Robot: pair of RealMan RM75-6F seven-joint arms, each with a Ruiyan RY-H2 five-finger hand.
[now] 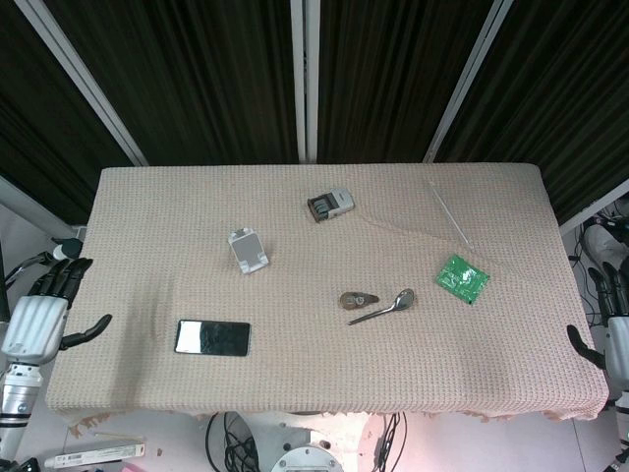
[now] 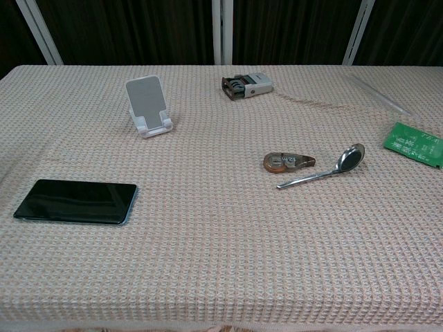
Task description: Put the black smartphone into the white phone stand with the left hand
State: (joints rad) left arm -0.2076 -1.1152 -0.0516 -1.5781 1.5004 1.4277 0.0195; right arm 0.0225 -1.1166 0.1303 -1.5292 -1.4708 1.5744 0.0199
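Note:
The black smartphone (image 1: 212, 337) (image 2: 76, 201) lies flat, screen up, near the table's front left. The white phone stand (image 1: 248, 251) (image 2: 148, 105) stands upright behind it, toward the table's middle, with nothing in it. My left hand (image 1: 44, 305) hangs off the table's left edge, fingers spread and holding nothing, a short way left of the phone. My right hand (image 1: 611, 320) sits past the right edge, fingers apart and empty. Neither hand shows in the chest view.
A metal spoon (image 1: 383, 307) (image 2: 325, 169) and a correction-tape dispenser (image 1: 359, 298) (image 2: 288, 162) lie mid-table. A small grey stamp-like device (image 1: 329, 205) (image 2: 247, 85) sits at the back, a green packet (image 1: 462, 278) (image 2: 414, 144) at the right, with a thin clear rod (image 1: 449, 215) behind it.

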